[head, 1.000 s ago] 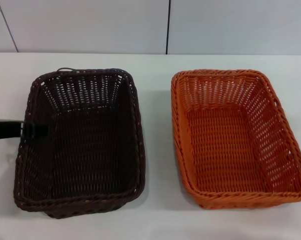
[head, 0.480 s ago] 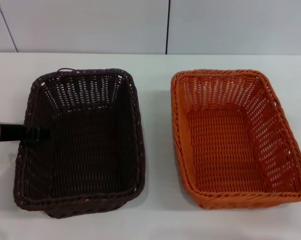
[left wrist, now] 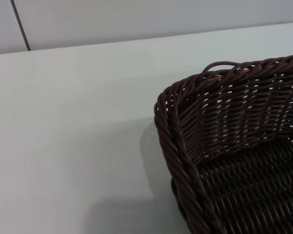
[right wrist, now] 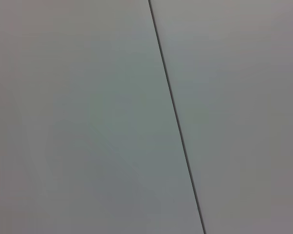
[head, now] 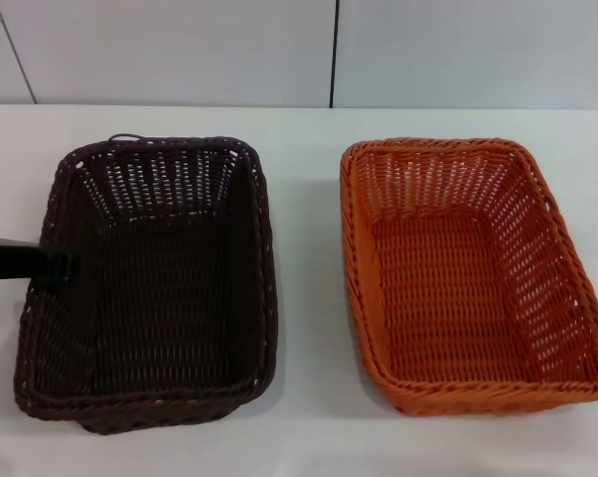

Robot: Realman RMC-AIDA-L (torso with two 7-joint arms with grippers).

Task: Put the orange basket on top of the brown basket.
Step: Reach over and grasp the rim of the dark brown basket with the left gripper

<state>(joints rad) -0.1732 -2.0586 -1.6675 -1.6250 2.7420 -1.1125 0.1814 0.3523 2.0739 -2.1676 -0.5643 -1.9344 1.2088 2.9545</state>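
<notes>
**Left gripper at the brown basket's outer rim**

The left gripper [head: 61, 266] reaches over the left rim of the brown basket [head: 150, 283]; whether it grips cannot be told. Right of that basket, well apart, sits the orange basket [head: 468, 273] on the white table [head: 309, 298].

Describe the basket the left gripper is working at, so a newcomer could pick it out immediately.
On the white table, two rectangular woven baskets sit side by side. It is the brown basket on the robot's left, where the left gripper meets its outer long rim. Its dark chocolate colour distinguishes it from the orange basket.
</notes>
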